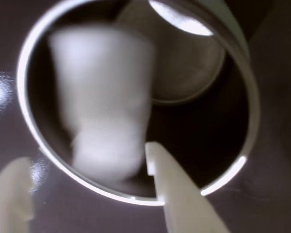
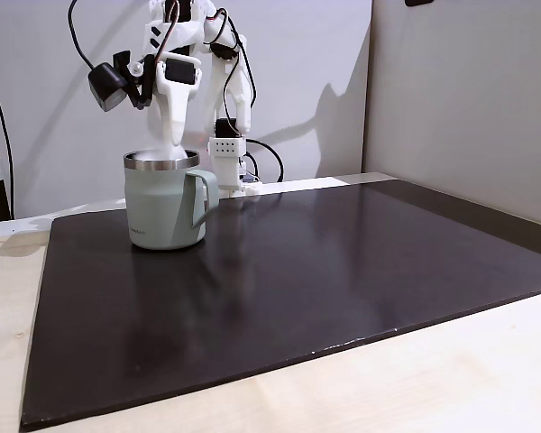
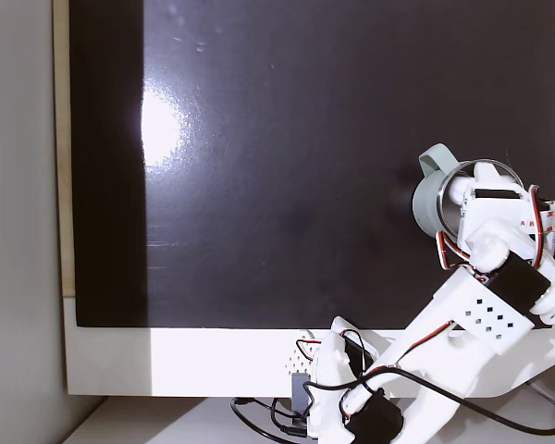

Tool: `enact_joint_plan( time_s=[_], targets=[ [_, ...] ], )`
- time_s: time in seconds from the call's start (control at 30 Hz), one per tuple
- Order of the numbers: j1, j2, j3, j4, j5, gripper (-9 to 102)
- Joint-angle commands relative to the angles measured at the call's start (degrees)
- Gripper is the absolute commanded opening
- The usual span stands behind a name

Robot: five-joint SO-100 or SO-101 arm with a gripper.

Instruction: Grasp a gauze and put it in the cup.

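In the wrist view the pincer (image 1: 87, 187) stands open, fingers apart, just above the cup (image 1: 250, 111). The gauze (image 1: 104, 102), blurred, appears to be inside the rim, free of the fingers. The drop seems to be happening; next the arm should lift clear. Beyond lie the black mat (image 2: 343, 271), the pale desk (image 2: 433, 379) and a white wall (image 2: 307, 54).

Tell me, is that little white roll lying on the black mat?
No, in the wrist view the gauze is inside the cup's rim, blurred, with the gripper spread above it.
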Motion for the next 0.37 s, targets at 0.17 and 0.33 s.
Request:
enact_joint_plan(
  time_s=[0.17,0.33],
  targets=[
    [0.35,0.97,-0.35,0.35,-0.53,29],
    [0.26,1.32,-0.35,0.53,-0.62,29]
  ],
)
